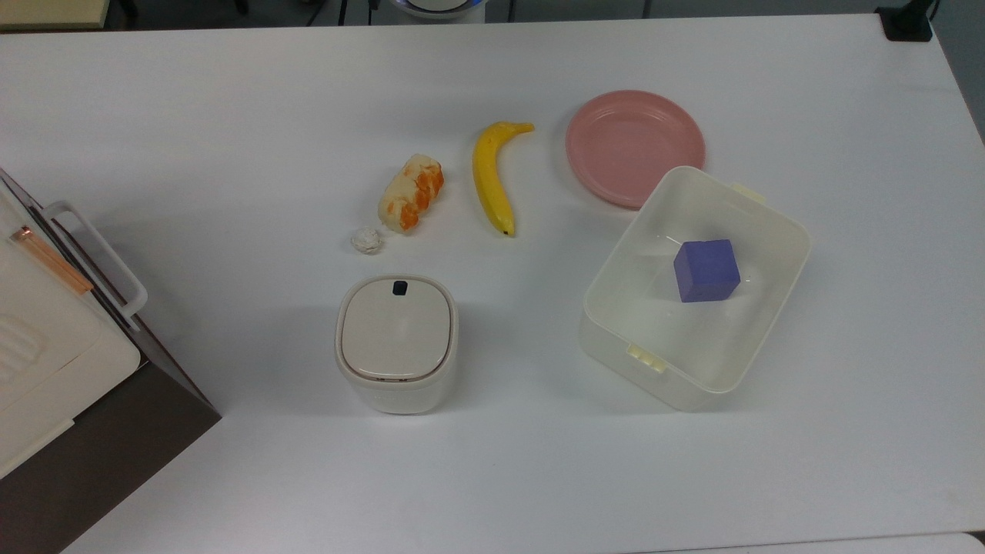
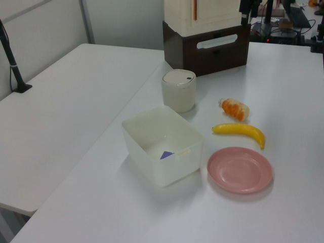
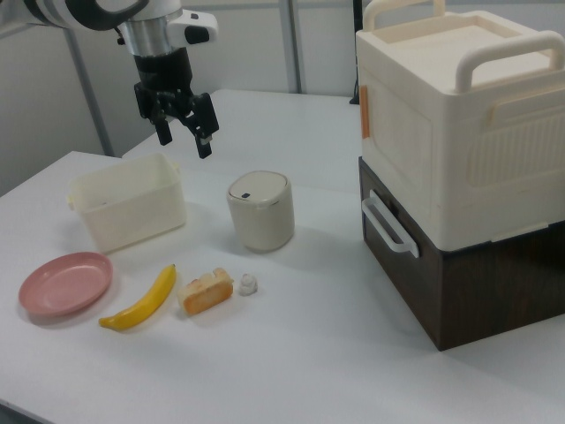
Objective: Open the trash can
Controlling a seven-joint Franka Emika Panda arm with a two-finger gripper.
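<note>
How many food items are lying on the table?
2: a banana beside the pink plate, and an orange-and-white food piece on the top view's left of the banana. Nothing looks hidden, though the closed trash can could hold more.

Bright, even light from overhead washes the white table (image 1: 231,115) in all three views. Shadows are soft and faint, pooling just around the trash can (image 1: 396,342) and the tub (image 1: 696,288). Mild glare whitens the tabletop in the left view. Focus is slightly soft throughout.
</note>
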